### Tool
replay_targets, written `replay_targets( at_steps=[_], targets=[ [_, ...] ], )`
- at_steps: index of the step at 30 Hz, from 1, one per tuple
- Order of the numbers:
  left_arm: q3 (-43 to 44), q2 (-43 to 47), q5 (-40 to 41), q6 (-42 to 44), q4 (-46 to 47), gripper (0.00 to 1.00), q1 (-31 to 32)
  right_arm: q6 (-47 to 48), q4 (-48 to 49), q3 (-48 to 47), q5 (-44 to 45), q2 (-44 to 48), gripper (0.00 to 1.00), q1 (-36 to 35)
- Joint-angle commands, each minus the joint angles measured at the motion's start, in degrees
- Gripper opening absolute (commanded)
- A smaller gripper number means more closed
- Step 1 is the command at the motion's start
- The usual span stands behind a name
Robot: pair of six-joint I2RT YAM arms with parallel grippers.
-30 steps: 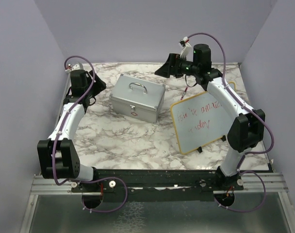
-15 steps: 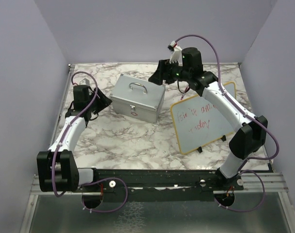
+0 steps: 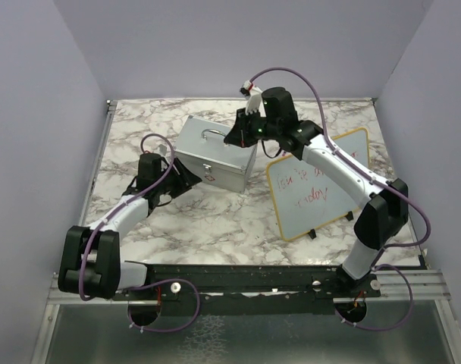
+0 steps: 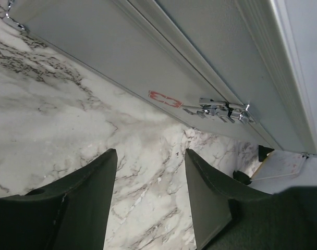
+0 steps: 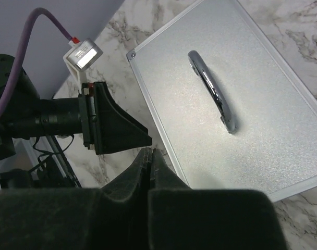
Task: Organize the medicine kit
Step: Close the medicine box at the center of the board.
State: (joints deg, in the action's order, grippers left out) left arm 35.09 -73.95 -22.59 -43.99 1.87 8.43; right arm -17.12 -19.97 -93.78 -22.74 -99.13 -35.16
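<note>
The medicine kit [image 3: 215, 155], a grey metal box with its lid down, stands at the table's middle back. Its loop handle [image 5: 213, 91] stands up from the lid [image 5: 252, 120]. In the left wrist view its front face shows the red emblem [image 4: 166, 98] and the latch [image 4: 223, 109]. My left gripper [image 4: 150, 153] is low over the marble just in front of that face, open, with nothing between its fingers. My right gripper [image 5: 149, 151] hovers over the lid's edge, shut on nothing. From above, the left gripper [image 3: 186, 178] is at the kit's front left and the right gripper [image 3: 232, 136] is over the lid.
A wood-framed whiteboard [image 3: 318, 186] with red writing lies to the right of the kit, under the right arm. Purple walls close in the table on three sides. The left gripper [image 5: 117, 127] shows in the right wrist view, close beside the kit's edge.
The left arm has swung in from the far left to the kit's front face. The right arm has moved left over the lid and its jaws have gone from open to shut.
</note>
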Motion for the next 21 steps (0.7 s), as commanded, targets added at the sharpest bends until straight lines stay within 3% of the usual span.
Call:
replay_targets(
  at_steps=[1,9,19,21],
  targets=[
    [-2.2,-1.8,2.8,-3.8,8.1,0.54,1.2,0.8,-1.7,0.7,2.2,-2.3,0.01,-1.4],
    [-4.2,-6.3,4.1,-5.4,14.7,0.54,1.6,0.7,0.7,1.5,2.2,-3.9,0.01,-1.8],
    [-7.1,-0.9,-11.4,2.4,22.9,0.76,1.6,1.4,4.9,2.8,-1.1,-4.4,0.02,-1.9],
    [-7.9,0.5,-13.0,1.8,24.1,0.89,1.6,0.6,6.9,3.9,-2.6,-4.1,0.02,-1.9]
  ],
)
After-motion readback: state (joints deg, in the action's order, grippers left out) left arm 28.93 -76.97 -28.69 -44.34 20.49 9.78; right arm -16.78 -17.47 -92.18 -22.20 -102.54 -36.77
